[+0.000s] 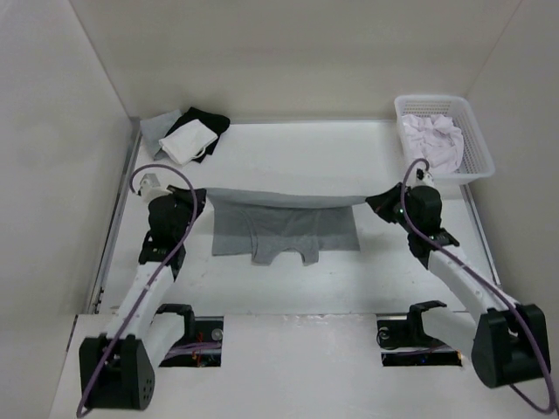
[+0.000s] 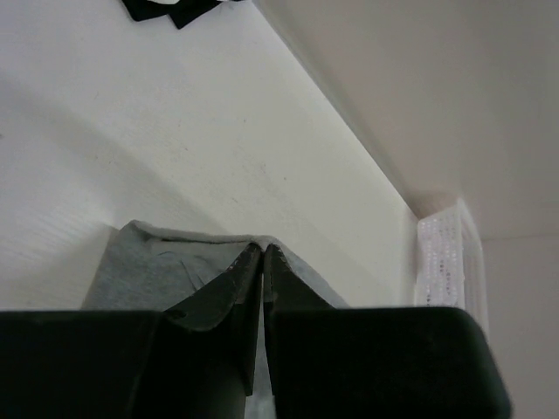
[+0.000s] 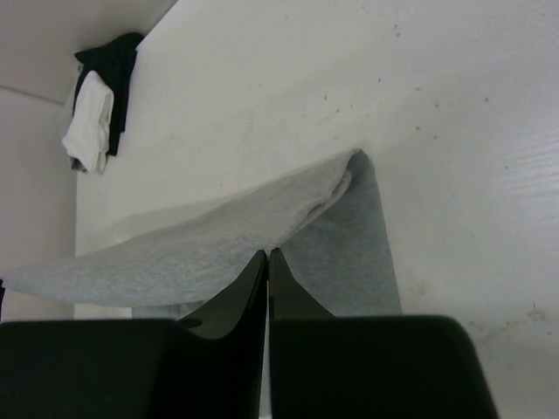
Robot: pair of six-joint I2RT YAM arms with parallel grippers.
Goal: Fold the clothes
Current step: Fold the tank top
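- Top view: the grey top (image 1: 284, 229) sits mid-table (image 1: 297, 157), between your two arms. Its far edge is lifted and drawn into a taut line running left to right. The rest drops to the table and lies flat toward the arm bases, with the shoulder straps (image 1: 262, 257) at the near edge.
- Top view: the left gripper (image 1: 197, 199) is at the left end of that line and the right gripper (image 1: 382, 201) at the right end. They are about level with each other. Neither arm is nearer; each has its own corner.
- Top view, margins: a pile of small cloths (image 1: 188, 135) lies in the far left corner. A basket (image 1: 476, 140) holding a white garment (image 1: 432, 135) stands far right. Both are well apart from the top.
- Left wrist view: the left gripper (image 2: 263, 253) has its jaws pressed together, with grey fabric (image 2: 140, 271) wrapped over the tips. Read it as clamped on the top's corner.
- Right wrist view: the right gripper (image 3: 267, 255) is likewise closed. The raised edge of the top (image 3: 218, 236) runs from its tips away across the picture, with a second layer lying on the table beneath.
- Judgement: the held edge is the long axis, crosswise to both arms, and the loose body lies on your near side of it. You would likely bring both ends toward the straps together, keeping the line level so the fold lands square.
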